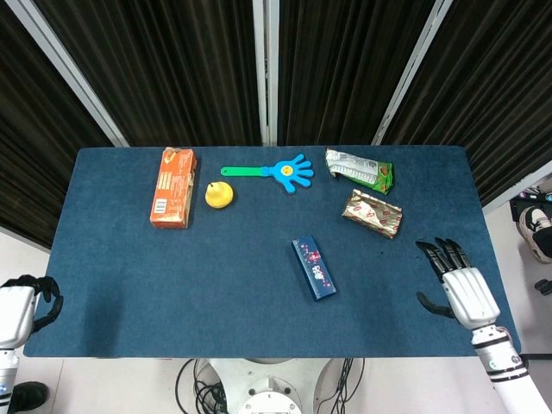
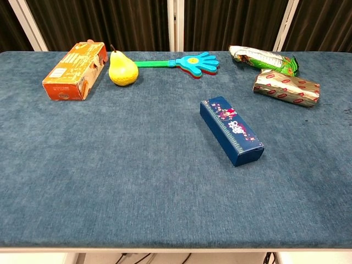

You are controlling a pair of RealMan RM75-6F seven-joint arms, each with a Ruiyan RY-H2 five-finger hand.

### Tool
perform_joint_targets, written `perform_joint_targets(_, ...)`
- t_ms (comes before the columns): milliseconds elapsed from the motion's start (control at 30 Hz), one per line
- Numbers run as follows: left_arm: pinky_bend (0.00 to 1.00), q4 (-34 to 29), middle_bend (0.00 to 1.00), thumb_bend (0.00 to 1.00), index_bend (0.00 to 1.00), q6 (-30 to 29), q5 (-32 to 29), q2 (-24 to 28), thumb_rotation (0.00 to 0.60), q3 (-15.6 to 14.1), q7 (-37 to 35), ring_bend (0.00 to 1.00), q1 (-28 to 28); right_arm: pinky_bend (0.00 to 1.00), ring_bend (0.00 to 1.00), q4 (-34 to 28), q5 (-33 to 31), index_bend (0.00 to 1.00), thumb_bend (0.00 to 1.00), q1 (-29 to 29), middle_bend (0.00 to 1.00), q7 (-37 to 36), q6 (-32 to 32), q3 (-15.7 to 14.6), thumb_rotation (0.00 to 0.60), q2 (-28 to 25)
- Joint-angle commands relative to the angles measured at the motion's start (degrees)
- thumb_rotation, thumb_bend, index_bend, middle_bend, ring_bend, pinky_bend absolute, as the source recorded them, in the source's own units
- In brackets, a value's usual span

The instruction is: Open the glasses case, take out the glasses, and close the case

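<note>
Glasses case (image 1: 314, 268): dark blue oblong box with a printed lid, lying shut and flat on the table (image 1: 129, 285), centre-right of the head view and right of centre in the chest view; untouched by either hand. Task status, as judged: nothing done; opening, removal of the glasses and re-closing all remain. Contents: glasses not visible, presumably inside the shut case; this cannot be confirmed. Right hand (image 1: 455, 289): lower right of the head view, over the table's right edge, well apart from the case; fingers extended and apart, holding nothing. Left hand (image 1: 21, 304): lower left corner of the head view, off the table's edge; fingers curled inward around nothing visible. Neither hand appears in the chest view. Other containers: orange carton (image 1: 172, 186), upper left, closed, lying on its side; green snack bag (image 1: 359, 168) and foil-wrapped packet (image 1: 372, 213), upper right, both sealed. Loose items: yellow pear (image 1: 219, 194) just beside the carton; blue hand-shaped clapper (image 1: 276, 172) with green handle, top centre.
</note>
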State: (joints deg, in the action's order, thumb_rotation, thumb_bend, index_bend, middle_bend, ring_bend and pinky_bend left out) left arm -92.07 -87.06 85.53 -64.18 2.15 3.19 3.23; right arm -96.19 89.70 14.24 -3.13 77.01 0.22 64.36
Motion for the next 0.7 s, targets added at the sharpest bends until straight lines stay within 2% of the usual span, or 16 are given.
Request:
perform_joint_targets(33, 0.51, -0.01, 0.63, 0.38, 0.61, 0.01, -0.02, 0.01, 0.600, 0.01, -0.01, 0.46, -0.01, 0.00, 0.00, 2.25, -3.07, 0.03, 0.23, 5.30, 0.12, 2.29, -8.10, 2.39, 0.600, 3.07)
perform_joint_targets(167, 0.51, -0.01, 0.63, 0.38, 0.61, 0.06, -0.08, 0.02, 0.600, 0.04, -0.05, 0.46, -0.01, 0.00, 0.00, 5.68, -5.76, 0.02, 0.17, 10.58, 0.09, 6.05, -15.79, 4.21, 0.600, 8.41)
perform_joint_targets(300, 0.51, 0.00, 0.63, 0.38, 0.61, 0.01, -0.07, 0.05, 0.600, 0.03, -0.22, 0.46, -0.07, 0.00, 0.00, 9.43, -7.51, 0.00, 0.10, 14.68, 0.06, 8.61, -20.90, 5.40, 0.600, 13.90)
perform_joint_targets(500, 0.51, 0.11, 0.63, 0.38, 0.61, -0.03, -0.01, 0.12, 0.600, -0.01, -0.65, 0.46, -0.16, 0.00, 0.00, 15.54, -7.51, 0.00, 0.09, 18.87, 0.05, 11.30, -23.52, 6.34, 0.600, 21.60)
perform_joint_targets(700, 0.51, 0.17, 0.63, 0.38, 0.61, -0.01, 0.04, 0.19, 0.600, -0.03, -1.07, 0.46, -0.20, 0.00, 0.00, 19.25, -6.18, 0.00, 0.09, 21.95, 0.04, 11.15, -24.30, 6.70, 0.600, 26.86)
